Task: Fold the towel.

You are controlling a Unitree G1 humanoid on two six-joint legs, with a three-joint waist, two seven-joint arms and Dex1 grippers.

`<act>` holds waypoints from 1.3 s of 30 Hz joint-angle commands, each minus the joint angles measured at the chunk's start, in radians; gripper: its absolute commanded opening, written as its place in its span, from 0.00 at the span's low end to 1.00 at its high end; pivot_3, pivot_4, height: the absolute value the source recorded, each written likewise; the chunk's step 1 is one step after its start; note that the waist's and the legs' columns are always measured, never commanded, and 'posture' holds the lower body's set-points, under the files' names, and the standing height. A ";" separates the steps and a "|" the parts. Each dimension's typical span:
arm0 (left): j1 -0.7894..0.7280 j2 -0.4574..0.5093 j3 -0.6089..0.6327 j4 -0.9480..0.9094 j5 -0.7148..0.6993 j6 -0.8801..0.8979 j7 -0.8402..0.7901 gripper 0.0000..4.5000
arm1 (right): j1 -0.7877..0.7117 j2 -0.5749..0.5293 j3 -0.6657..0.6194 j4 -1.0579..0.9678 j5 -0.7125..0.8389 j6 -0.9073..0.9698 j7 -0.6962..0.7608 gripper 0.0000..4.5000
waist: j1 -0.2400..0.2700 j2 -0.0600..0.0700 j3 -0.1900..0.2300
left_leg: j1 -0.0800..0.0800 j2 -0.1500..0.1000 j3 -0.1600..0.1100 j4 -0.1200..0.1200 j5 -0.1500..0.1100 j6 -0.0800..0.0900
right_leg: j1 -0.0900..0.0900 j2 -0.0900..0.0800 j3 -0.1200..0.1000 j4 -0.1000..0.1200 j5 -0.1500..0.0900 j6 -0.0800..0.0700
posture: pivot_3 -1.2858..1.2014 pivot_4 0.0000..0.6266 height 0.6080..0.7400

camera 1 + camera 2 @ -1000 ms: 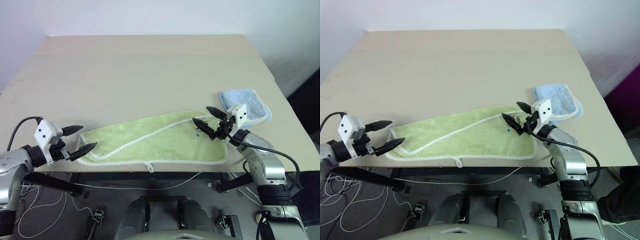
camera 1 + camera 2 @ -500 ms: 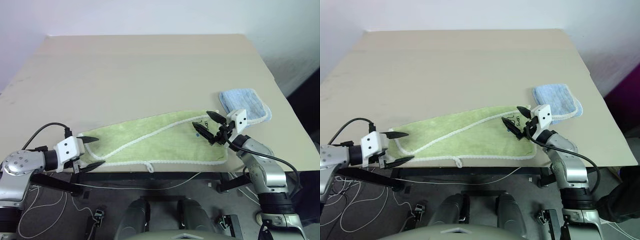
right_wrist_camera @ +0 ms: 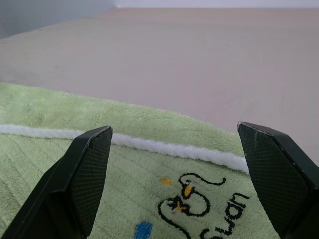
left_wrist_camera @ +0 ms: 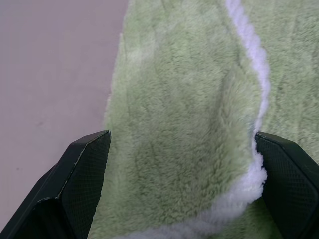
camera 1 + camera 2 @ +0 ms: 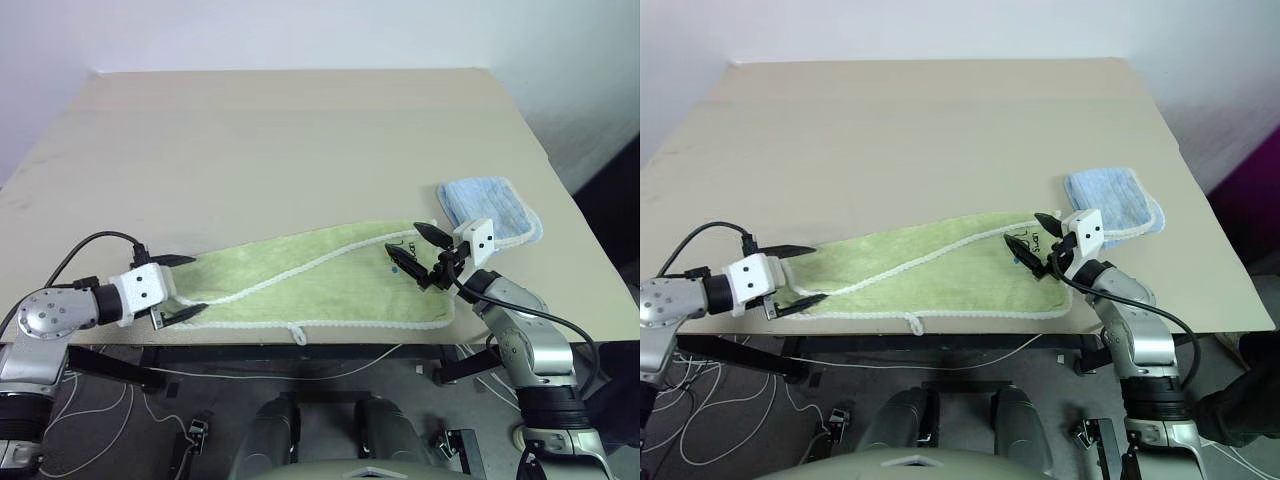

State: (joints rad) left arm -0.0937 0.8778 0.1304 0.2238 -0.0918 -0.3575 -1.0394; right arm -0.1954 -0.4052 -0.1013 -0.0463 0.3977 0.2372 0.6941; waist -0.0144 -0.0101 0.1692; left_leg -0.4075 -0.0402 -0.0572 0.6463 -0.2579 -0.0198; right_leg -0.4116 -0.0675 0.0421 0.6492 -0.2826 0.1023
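The towel (image 5: 320,285) is a light yellow-green terry cloth with white edging. It lies as a long folded strip along the table's front edge, with a small white loop (image 5: 298,333) at the front. My left gripper (image 5: 192,285) is open and straddles the towel's left end, one finger on each side of the corner; the left wrist view shows the towel (image 4: 189,99) between the fingers (image 4: 75,189). My right gripper (image 5: 403,239) is open, just above the towel's right end, where there is a small embroidered mark (image 3: 192,196).
A smaller light blue cloth (image 5: 490,208) lies behind the right gripper, near the table's right edge. The beige table (image 5: 300,150) stretches away behind the towel. The towel's front hem runs right along the table's front edge.
My left gripper has moved down and rolled, and now straddles the towel's left end. The right gripper has stayed where it was.
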 commanded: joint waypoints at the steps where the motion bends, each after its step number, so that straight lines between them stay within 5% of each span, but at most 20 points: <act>1: -0.008 0.033 0.011 0.023 0.010 -0.059 0.001 0.99 | -0.010 0.000 -0.010 -0.044 0.015 -0.008 0.001 0.94 | 0.000 0.000 0.000 | 0.000 0.000 0.000 0.000 0.000 0.000 | 0.000 0.000 0.000 0.000 0.000 0.000 | 0.52 0.24 1.00; 17: -0.020 0.080 -0.034 0.027 -0.003 -0.146 -0.041 0.99 | -0.018 0.011 -0.001 -0.030 0.008 -0.012 0.000 0.94 | 0.000 0.000 0.000 | 0.000 0.000 0.000 0.000 0.000 0.000 | 0.000 0.001 0.000 0.000 0.000 0.000 | 0.52 0.24 1.00; 20: -0.007 0.081 -0.042 0.004 -0.032 -0.148 -0.068 0.87 | -0.018 0.011 0.000 -0.030 0.007 -0.012 0.000 0.94 | 0.000 0.000 0.000 | 0.000 0.000 0.000 0.000 0.000 0.000 | 0.000 0.001 0.000 0.000 0.000 0.000 | 0.52 0.24 1.00; 32: 0.019 0.077 -0.045 -0.019 -0.097 -0.135 -0.119 0.01 | -0.042 -0.008 -0.006 -0.020 -0.002 -0.018 0.008 0.94 | -0.001 0.000 0.000 | 0.000 0.000 0.000 0.000 0.000 0.000 | 0.000 0.001 0.000 0.000 0.000 0.000 | 0.52 0.24 1.00; 39: 0.064 0.003 0.060 -0.084 -0.276 0.132 -0.036 0.01 | -0.134 -0.178 0.059 0.103 -0.223 -0.128 0.023 0.94 | 0.000 0.000 0.000 | 0.000 0.000 0.000 0.001 0.000 0.000 | 0.000 0.002 0.000 0.001 0.000 0.000 | 0.52 0.24 1.00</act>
State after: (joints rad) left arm -0.0336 0.8824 0.1381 0.1768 -0.3137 -0.2667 -1.0952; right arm -0.3087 -0.5537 -0.0582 0.0298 0.2438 0.1698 0.7084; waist -0.0149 -0.0101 0.1693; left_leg -0.4075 -0.0401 -0.0570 0.6478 -0.2580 -0.0196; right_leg -0.4114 -0.0654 0.0415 0.6500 -0.2827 0.1024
